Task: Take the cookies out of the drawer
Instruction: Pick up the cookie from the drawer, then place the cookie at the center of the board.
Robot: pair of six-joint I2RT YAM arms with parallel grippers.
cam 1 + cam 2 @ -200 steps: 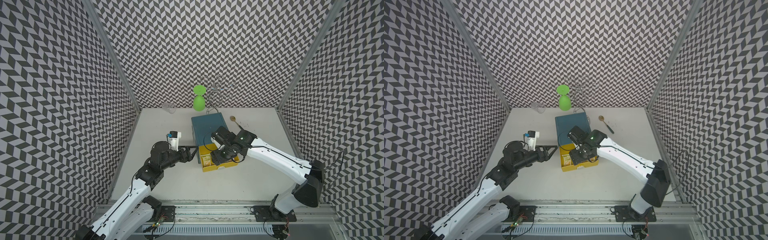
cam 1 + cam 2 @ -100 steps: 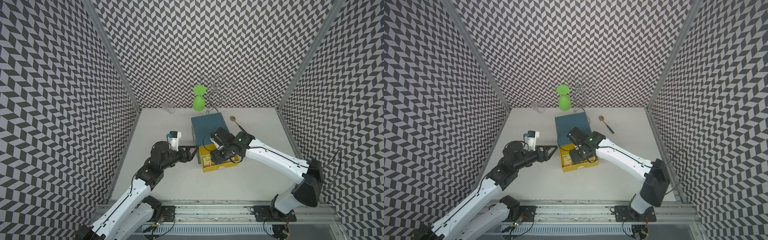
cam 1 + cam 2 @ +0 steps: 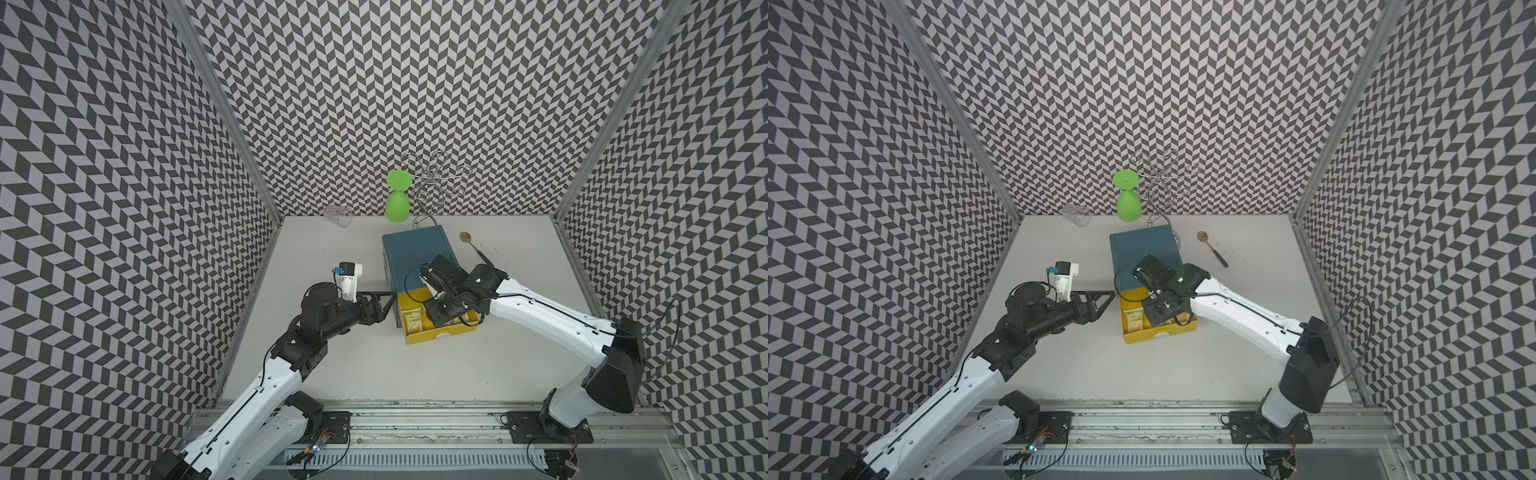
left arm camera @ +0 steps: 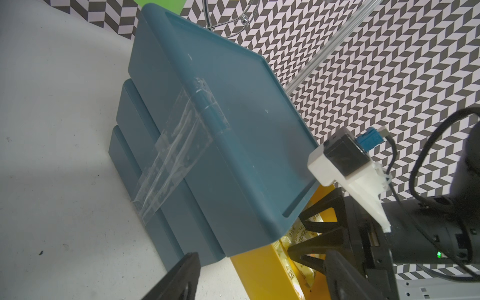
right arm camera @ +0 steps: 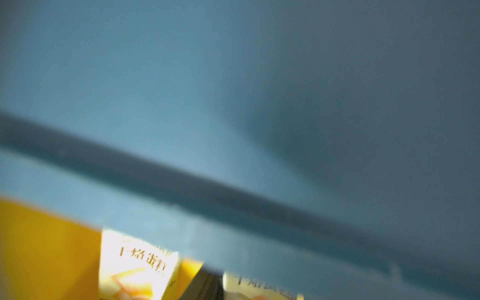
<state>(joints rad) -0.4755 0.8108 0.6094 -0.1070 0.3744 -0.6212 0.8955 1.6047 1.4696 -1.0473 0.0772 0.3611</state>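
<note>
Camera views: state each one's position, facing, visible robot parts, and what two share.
Top views: high in front, looking down at the table; left arm and right arm show.
Left wrist: left arm, facing blue cabinet; own fingers and right gripper show.
Right wrist: right arm, close against cabinet front; own body unclear.
Wrists share: yellow drawer, cookies.

The box (image 3: 417,257) stands in the middle of the table (image 3: 374,374), and its drawer (image 3: 440,334) is out before it, on the side towards me. The cookie packets (image 3: 413,323) lie in the drawer, side by side. My right gripper (image 3: 440,318) is down inside the drawer, over the packets. My left gripper (image 3: 384,307) is just beside the drawer, on its left. Behind the box are a wire stand (image 3: 432,183) and, left of it, a cup (image 3: 396,205) turned upside down. A glass (image 3: 338,215) lies further left, at the back wall. A spoon (image 3: 473,245) lies right of the box.
</note>
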